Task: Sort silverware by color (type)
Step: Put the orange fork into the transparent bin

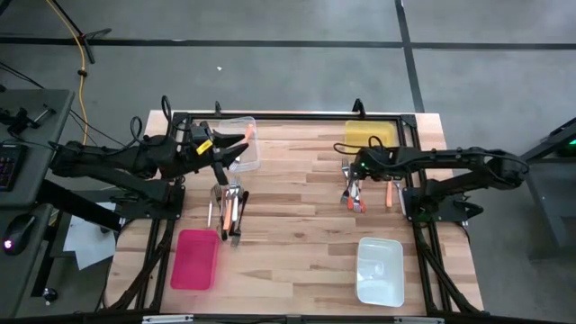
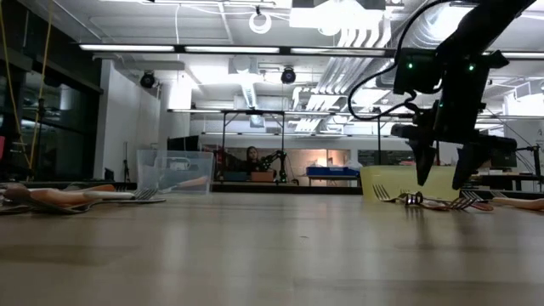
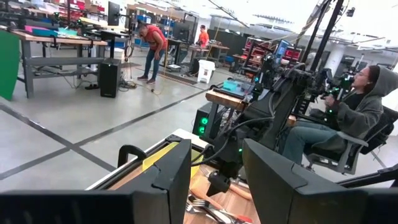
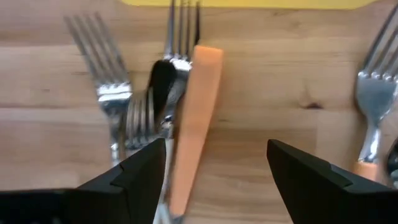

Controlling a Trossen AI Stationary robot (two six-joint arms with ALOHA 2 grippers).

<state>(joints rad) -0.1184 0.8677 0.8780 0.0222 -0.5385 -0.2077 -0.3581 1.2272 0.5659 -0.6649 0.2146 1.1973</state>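
A robotics lab: workbenches (image 3: pixel 56 46), exposed ceiling ducts (image 2: pixel 357 51), a seated operator (image 3: pixel 348 118).

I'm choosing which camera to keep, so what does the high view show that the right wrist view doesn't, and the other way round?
Only the high view shows all four bins: pink bin, white bin, clear bin, yellow bin, plus the left claw and the left fork pile. Only the right wrist view shows single tines and the orange handle between the open right claw fingers. Both show the right fork pile.
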